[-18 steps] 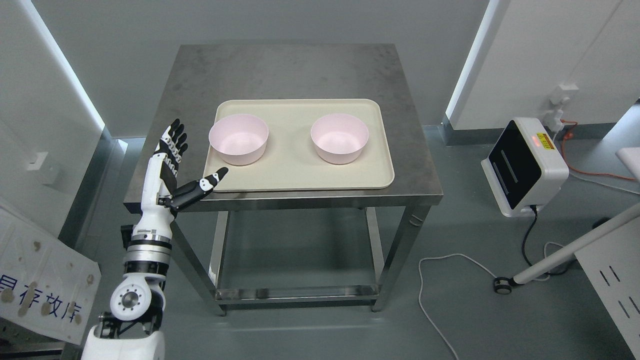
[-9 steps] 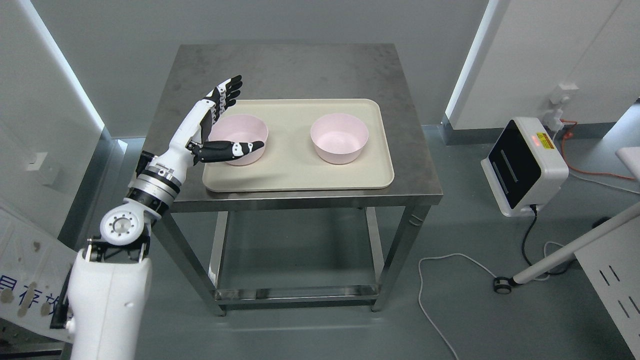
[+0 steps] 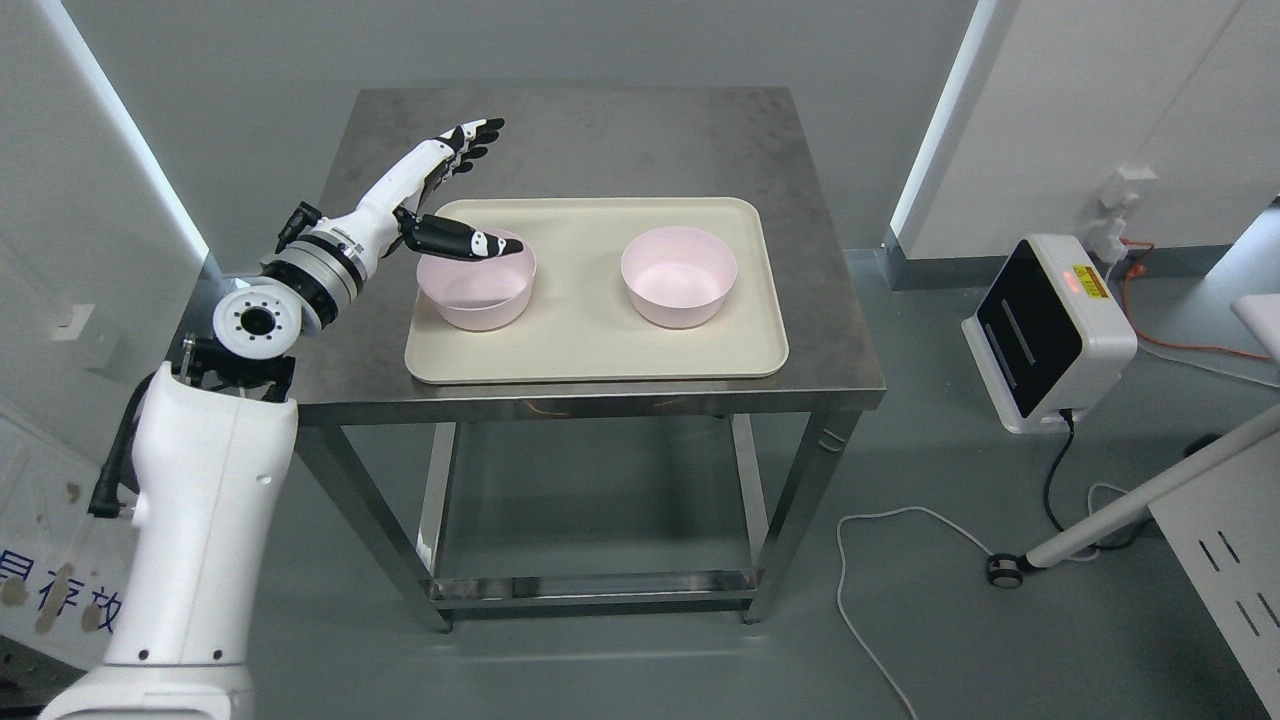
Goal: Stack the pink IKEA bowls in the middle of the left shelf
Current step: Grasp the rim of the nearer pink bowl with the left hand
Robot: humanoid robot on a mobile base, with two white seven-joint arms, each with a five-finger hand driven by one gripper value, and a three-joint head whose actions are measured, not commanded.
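Observation:
Two pink bowls stand upright on a beige tray [image 3: 590, 340] on a steel table [image 3: 620, 130]. The left bowl [image 3: 478, 295] is at the tray's left side, the right bowl [image 3: 679, 275] to the right of the middle. My left hand [image 3: 472, 190] is open and empty, raised above the left bowl's far left rim. Its fingers [image 3: 472, 140] point to the far right and its thumb [image 3: 470, 241] lies over the bowl's opening. The right arm is out of view.
A white box-shaped device with a black face [image 3: 1045, 335] stands on the floor at the right, with cables [image 3: 880, 600] trailing. A white panel with print [image 3: 40, 590] leans at the lower left. The table has a lower frame [image 3: 590, 585].
My left arm has risen and reached forward, from beside the table's front left edge to above the left bowl. The hand has stayed open. The bowls and tray have not moved.

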